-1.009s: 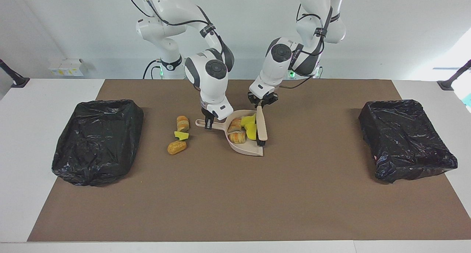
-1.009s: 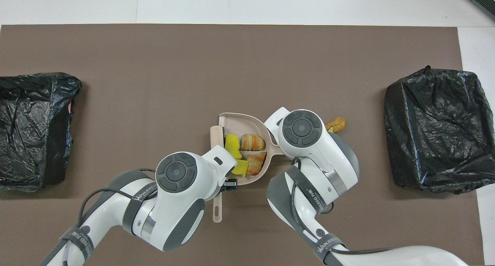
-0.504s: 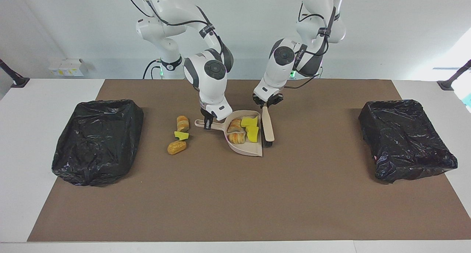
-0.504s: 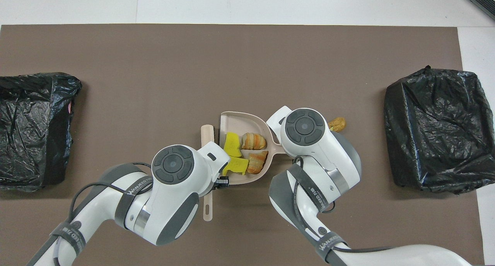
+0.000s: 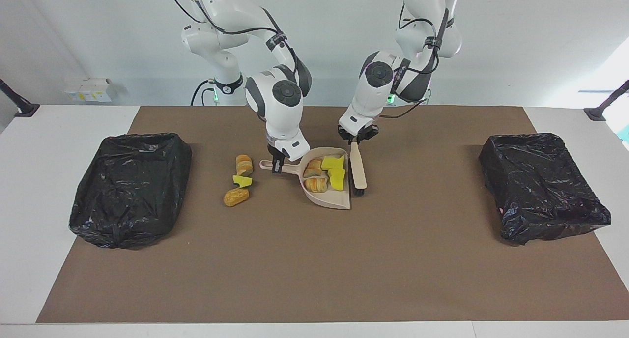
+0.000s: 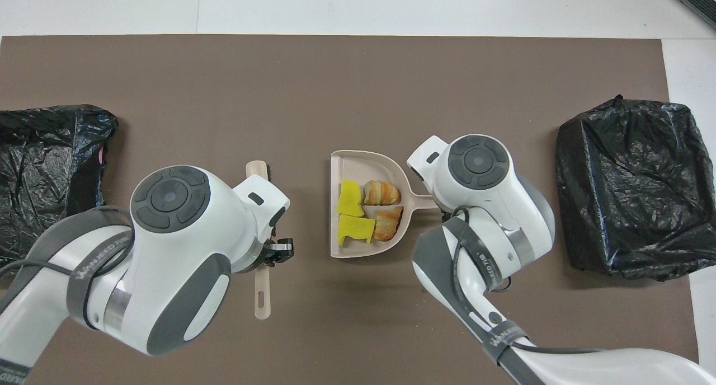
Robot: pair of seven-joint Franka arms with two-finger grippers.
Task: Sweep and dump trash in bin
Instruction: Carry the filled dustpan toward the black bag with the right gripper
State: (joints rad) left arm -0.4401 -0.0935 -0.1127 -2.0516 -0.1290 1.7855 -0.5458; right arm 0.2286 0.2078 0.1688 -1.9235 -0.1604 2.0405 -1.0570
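Observation:
The beige dustpan (image 5: 339, 201) lies mid-mat and also shows in the overhead view (image 6: 334, 167). It holds two yellow sponge chunks (image 5: 332, 162) and two bread pieces (image 5: 317, 183). My right gripper (image 5: 278, 165) is shut on the dustpan's handle. My left gripper (image 5: 355, 140) is shut on the beige brush (image 5: 358, 170), which hangs bristles-down beside the pan's open edge. In the overhead view the brush (image 6: 262, 295) stands well apart from the pan. Loose trash lies on the mat beside the pan's handle: two bread pieces (image 5: 243, 164) and a yellow chunk (image 5: 242, 181).
Two bins lined with black bags stand on the mat's ends, one at the right arm's end (image 5: 130, 188) and one at the left arm's end (image 5: 543, 185). In the overhead view my right arm hides the loose trash.
My left gripper drew the brush out of the dustpan toward the left arm's end. In the overhead view brush and pan have moved farther apart. The swept pieces stay in the pan.

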